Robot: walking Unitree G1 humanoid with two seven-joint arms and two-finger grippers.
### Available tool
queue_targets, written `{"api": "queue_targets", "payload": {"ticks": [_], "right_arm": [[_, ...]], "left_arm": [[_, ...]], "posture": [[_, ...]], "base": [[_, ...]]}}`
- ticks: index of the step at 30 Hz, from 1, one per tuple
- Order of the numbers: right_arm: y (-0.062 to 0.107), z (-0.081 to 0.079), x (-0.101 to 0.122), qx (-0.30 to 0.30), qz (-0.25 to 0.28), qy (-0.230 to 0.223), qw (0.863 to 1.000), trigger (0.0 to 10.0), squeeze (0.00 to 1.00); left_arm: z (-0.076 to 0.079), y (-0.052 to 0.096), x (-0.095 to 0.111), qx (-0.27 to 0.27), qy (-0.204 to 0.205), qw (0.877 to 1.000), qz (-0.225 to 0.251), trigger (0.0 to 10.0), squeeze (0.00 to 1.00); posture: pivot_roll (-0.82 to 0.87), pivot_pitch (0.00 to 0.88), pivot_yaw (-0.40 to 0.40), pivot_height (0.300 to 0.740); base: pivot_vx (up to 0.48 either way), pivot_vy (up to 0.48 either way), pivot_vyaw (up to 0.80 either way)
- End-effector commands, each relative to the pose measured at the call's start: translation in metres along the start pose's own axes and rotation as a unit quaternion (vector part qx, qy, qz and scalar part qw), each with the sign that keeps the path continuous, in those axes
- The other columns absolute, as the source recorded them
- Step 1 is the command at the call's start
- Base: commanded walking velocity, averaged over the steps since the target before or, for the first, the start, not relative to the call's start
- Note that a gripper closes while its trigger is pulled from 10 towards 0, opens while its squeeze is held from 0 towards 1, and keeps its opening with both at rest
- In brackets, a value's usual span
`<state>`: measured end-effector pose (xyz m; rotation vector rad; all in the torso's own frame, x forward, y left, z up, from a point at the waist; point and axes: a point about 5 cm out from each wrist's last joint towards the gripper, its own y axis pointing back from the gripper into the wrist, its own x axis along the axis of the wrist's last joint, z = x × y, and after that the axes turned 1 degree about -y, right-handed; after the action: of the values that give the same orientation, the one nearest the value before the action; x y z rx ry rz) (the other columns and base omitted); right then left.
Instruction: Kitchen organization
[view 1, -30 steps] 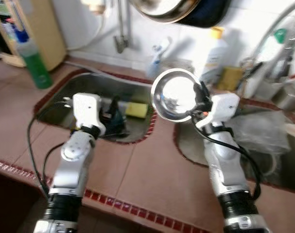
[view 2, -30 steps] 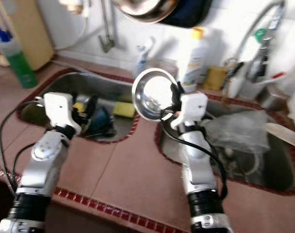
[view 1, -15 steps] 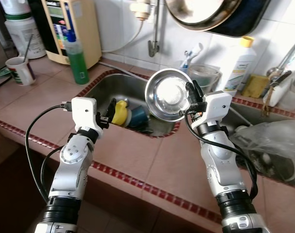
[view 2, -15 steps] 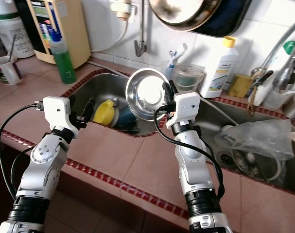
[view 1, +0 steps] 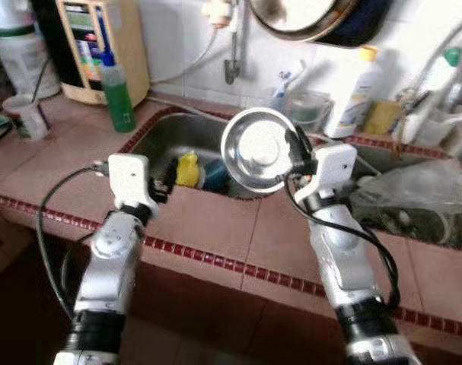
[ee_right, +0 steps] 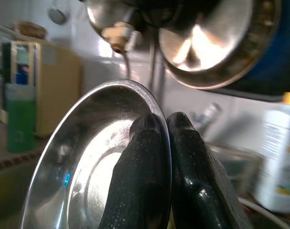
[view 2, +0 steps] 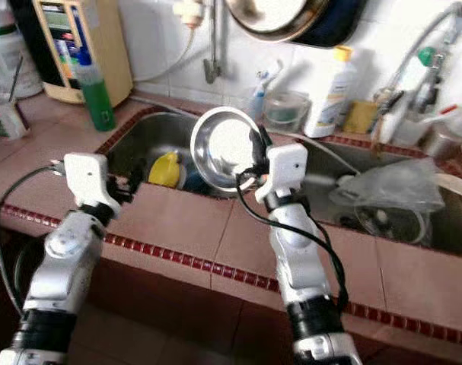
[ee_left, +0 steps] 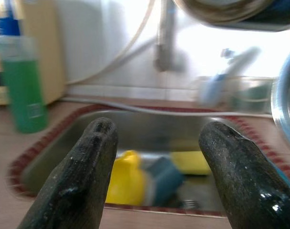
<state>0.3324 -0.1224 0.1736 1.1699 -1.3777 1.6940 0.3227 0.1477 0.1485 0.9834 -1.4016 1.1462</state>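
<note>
No text or label is legible; the print on the beige appliance (view 1: pixel 86 46) is blurred

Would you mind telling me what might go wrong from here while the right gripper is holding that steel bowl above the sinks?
The right gripper pinches the steel bowl only at its rim, so it might twist or slip and fall into the left sink onto the yellow item. Held upright, the bowl could also strike the clear container behind it.

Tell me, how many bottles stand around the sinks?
2: a green bottle on the counter left of the left sink, and a white bottle with a yellow cap by the wall behind the sinks. Clutter near the tap may hide more.
</note>
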Motion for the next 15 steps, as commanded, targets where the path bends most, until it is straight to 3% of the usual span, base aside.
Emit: {"api": "queue_targets", "payload": {"ticks": [1,9,15], "right_arm": [[-0.0029,-0.0019,0.0029,-0.001,0.005,-0.005,1.0,10.0,0.0],[-0.0028,-0.0004,0.0025,-0.002,0.001,0.002,1.0,10.0,0.0],[-0.0035,-0.0009,0.0036,-0.003,0.006,-0.001,1.0,10.0,0.0]], "left_arm": [[-0.0061,-0.0006,0.0036,0.006,-0.009,1.0,0.001,10.0,0.0],[-0.0037,-0.0009,0.0027,0.003,-0.005,1.0,0.0,10.0,0.0],[-0.0023,-0.0008,0.0036,-0.001,-0.017,1.0,0.002,10.0,0.0]], "posture": [[-0.05,0.0,-0.01,0.74],[-0.05,0.0,-0.012,0.74],[-0.05,0.0,-0.012,0.74]], "base": [[0.0,0.364,0.0],[0.0,0.353,-0.1],[0.0,0.0,0.0]]}}
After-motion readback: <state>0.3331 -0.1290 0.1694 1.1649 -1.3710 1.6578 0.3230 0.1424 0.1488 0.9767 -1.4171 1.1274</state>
